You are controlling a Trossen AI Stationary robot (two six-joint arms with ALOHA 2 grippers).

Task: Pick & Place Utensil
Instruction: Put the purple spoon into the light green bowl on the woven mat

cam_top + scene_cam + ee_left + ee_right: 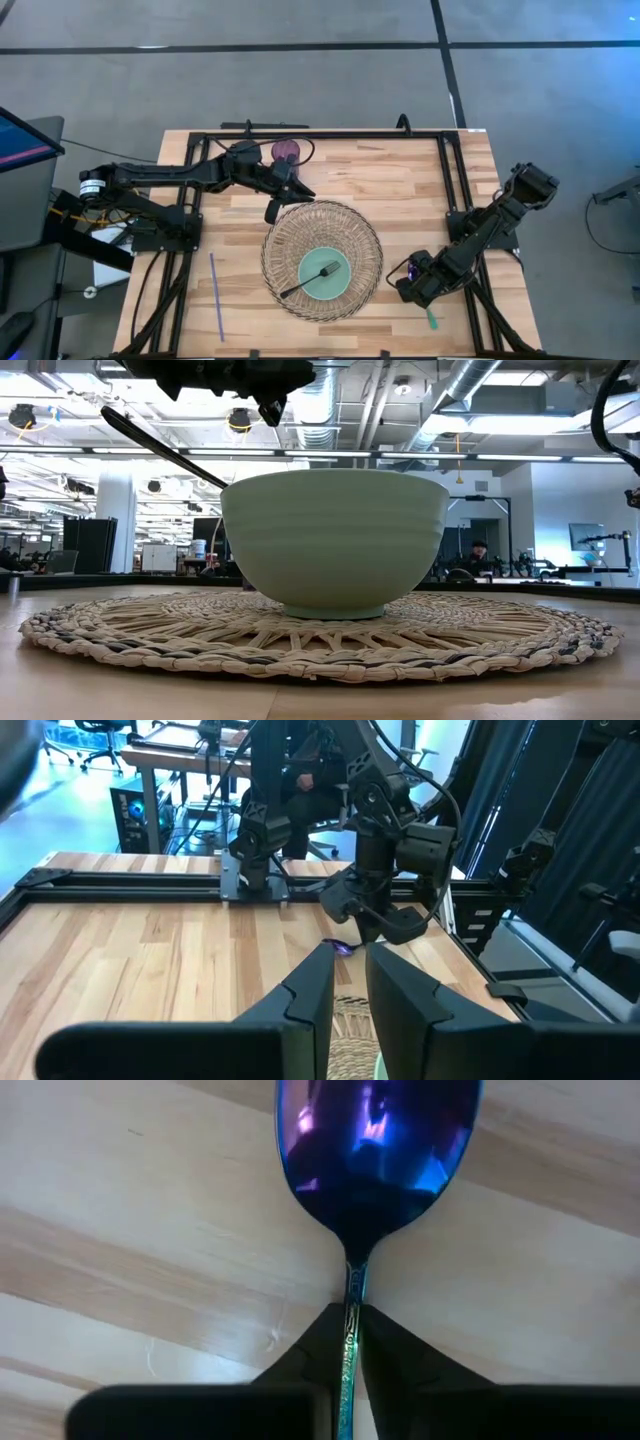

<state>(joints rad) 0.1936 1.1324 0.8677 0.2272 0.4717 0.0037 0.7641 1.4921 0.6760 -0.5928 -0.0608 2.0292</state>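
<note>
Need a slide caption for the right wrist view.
Right gripper shut on iridescent blue metal spoon over light wooden table.

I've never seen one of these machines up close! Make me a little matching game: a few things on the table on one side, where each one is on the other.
Things:
1. fork
2. spoon
3. purple straw
4. bowl

Places:
A. lying on bare wood near the left arm's side
B. centred on the woven mat
C. resting in the bowl
D. pinched by its handle between the right gripper's fingers

Pairs: 1-C, 2-D, 3-A, 4-B
</note>
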